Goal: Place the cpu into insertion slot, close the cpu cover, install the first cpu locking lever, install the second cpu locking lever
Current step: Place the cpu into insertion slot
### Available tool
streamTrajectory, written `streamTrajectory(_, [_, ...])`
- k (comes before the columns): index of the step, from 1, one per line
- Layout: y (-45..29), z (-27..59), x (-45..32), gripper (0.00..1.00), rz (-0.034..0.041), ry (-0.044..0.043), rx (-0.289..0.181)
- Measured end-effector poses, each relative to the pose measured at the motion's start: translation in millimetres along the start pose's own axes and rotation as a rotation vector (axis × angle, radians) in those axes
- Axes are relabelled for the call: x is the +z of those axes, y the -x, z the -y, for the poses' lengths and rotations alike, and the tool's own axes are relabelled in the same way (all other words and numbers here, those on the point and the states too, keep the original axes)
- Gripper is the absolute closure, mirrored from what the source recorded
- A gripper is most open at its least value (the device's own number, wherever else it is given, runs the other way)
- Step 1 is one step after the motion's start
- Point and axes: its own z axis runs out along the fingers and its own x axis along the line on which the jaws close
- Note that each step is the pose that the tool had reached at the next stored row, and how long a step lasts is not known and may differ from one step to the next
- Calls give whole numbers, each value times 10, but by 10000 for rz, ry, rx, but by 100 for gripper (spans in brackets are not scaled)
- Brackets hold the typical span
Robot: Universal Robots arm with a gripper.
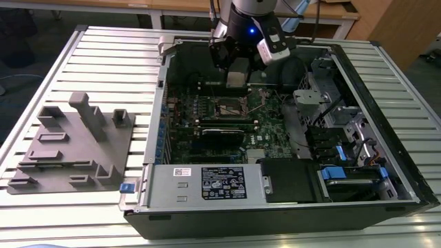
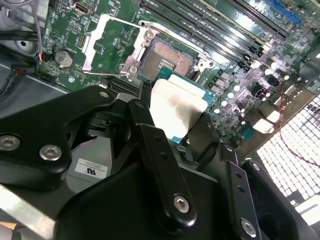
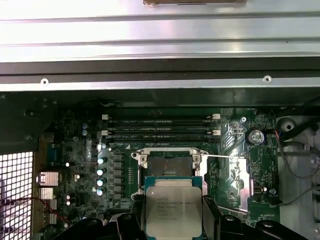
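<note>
End effector (image 1: pixel 236 77) hangs over the open PC case (image 1: pixel 156 111), clamped on the cpu (image 1: pixel 236 79) by two opposite edges. In both wrist views the black fingers (image 3: pixel 134 222) (image 2: pixel 145 125) sit tight either side of the chip (image 3: pixel 173 212) (image 2: pixel 177 107), metal top up. Cpu is above the board, near the insertion slot (image 1: pixel 231 107) and not seated in it. Slot shows bare w/ dark contact field (image 3: pixel 167 162) (image 2: pixel 169 57). Cpu cover (image 3: pixel 243 185) (image 2: pixel 91 42) is swung open, lying beside the slot. Memory slots (image 3: pixel 160 127) run along the slot's far side; coin battery (image 3: pixel 255 136) sits beyond the cover. On the slatted worktop (image 1: pixel 110 51), at the exterior view's left, a grey fixture block (image 1: pixel 76 144) lies well apart from the case.
</note>
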Motion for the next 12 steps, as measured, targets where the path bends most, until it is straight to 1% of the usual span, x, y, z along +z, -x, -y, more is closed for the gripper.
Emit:
streamTrajectory(6, [2,7,96,46,0,0,0])
streamTrajectory(9, [2,10,128,46,0,-1,1])
streamTrajectory(12, [-13,11,156,46,1,0,1])
